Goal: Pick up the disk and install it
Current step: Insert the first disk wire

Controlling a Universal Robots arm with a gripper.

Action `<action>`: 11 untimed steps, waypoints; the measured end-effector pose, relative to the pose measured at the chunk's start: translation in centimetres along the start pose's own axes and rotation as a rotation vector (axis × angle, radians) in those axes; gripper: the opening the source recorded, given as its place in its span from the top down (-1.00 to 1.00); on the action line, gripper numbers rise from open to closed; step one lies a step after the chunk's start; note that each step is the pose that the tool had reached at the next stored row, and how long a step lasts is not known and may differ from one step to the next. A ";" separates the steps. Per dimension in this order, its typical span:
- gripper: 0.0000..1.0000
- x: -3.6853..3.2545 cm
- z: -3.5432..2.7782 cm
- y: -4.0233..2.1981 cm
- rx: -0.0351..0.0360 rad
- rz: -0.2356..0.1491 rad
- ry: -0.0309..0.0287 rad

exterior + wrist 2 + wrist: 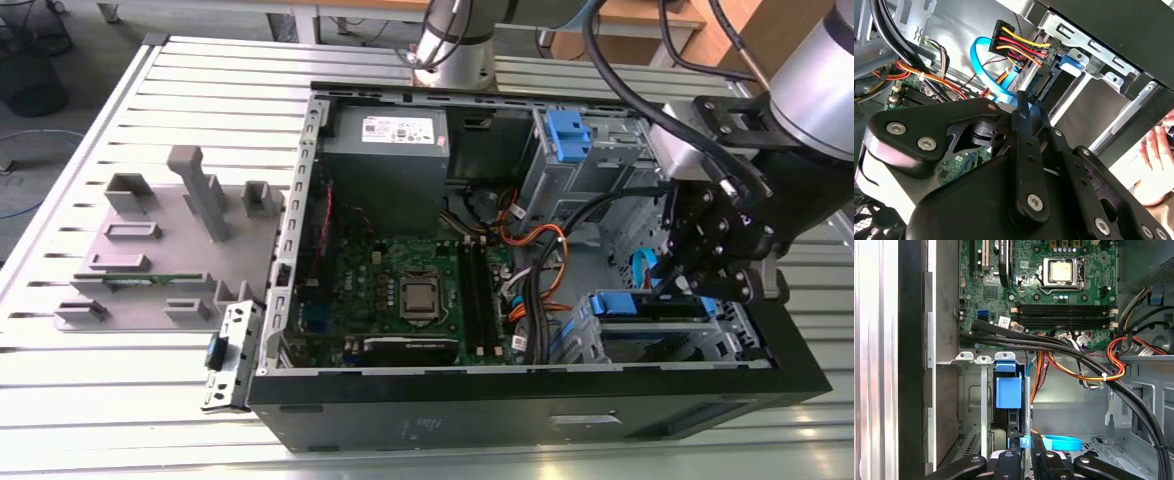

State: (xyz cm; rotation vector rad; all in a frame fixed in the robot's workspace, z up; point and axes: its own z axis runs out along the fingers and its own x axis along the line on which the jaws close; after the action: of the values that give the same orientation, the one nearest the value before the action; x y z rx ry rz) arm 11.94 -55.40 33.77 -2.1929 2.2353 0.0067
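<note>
Tabletop: ribbed metal, carries open computer case w/ side panel off. Grey fixture block sits apart on exterior view's left. Inside case: motherboard, power supply at far end, orange/black cable bundle.

Arm reaches into case at exterior view's right. End effector low over drive bay. Disk w/ blue carrier sits in bay slot; blue carrier tab in first wrist view just ahead of fingertips.

End effector: clenched or released – can't tell.

Hand near case edge in second wrist view.
</note>
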 end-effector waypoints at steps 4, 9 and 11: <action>0.54 0.00 0.06 0.00 0.0000 0.000 -0.0003; 0.54 0.00 0.21 0.00 -0.0001 0.000 -0.0012; 0.54 0.00 0.24 0.00 -0.0001 0.000 -0.0015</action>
State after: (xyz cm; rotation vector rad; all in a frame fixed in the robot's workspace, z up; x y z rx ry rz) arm 11.94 -55.40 33.54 -2.1921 2.2346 0.0085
